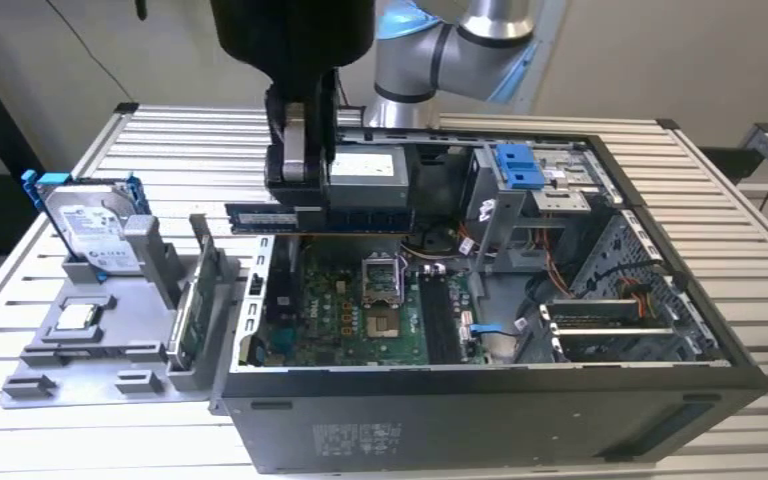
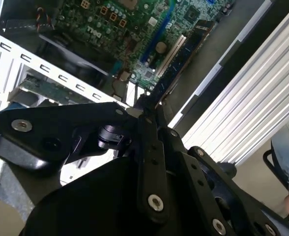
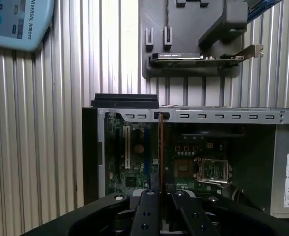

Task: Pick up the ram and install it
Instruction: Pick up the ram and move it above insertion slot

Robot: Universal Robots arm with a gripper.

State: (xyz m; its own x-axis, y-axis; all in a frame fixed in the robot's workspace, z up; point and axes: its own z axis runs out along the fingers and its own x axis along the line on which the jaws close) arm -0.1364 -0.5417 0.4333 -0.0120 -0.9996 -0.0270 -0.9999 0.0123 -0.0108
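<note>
The black end effector (image 1: 297, 172) is clamped on the ram (image 1: 357, 218), a long, thin dark stick with pale labels. It holds the ram level and on edge above the open dark metal computer case (image 1: 491, 420), clear of the green motherboard (image 1: 357, 315). The case rests on the slatted metal surface (image 1: 738, 215).

The grip sits toward the stick's end at the exterior view's left, not at mid-length.

Probable hazards:
- The stick may pivot in the grip under seating load.
- A skewed descent could strike neighbouring components.
- Uneven pressure could leave one end unseated.

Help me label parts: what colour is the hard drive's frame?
Blue frame; exterior view shows it best.
</note>
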